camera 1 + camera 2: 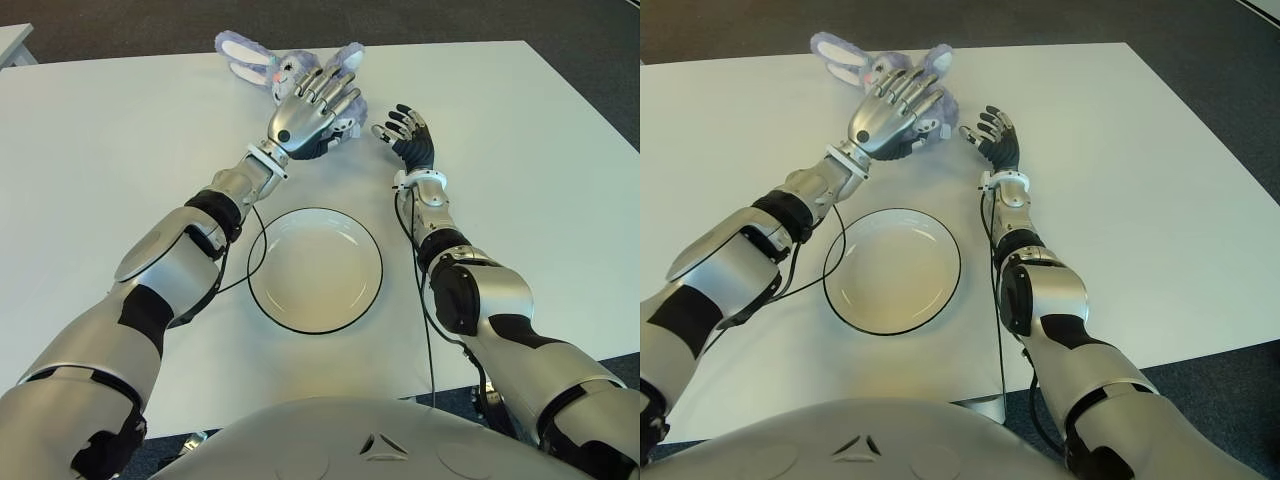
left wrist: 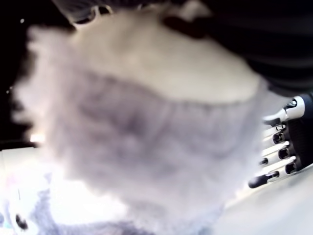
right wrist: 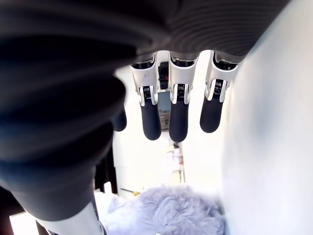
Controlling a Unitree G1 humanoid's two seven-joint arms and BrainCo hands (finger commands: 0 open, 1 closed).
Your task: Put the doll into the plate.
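Left hand reaching over the plush rabbit at the far side of the table

The lilac plush rabbit (image 1: 283, 68), with long white-lined ears, lies on the white table (image 1: 110, 130) well beyond the empty plate (image 1: 315, 268). The left hand (image 1: 312, 112) covers its body with fingers stretched out, not yet closed on it. The right hand (image 1: 405, 133) hovers just beside, fingers loosely apart, empty. It looks soft, light and squashy; the plump body seems the best place to grip.

Both eye views look down from the head at the white table (image 1: 120, 150); wrist views sit close against the fluffy purple rabbit doll (image 2: 146, 147).
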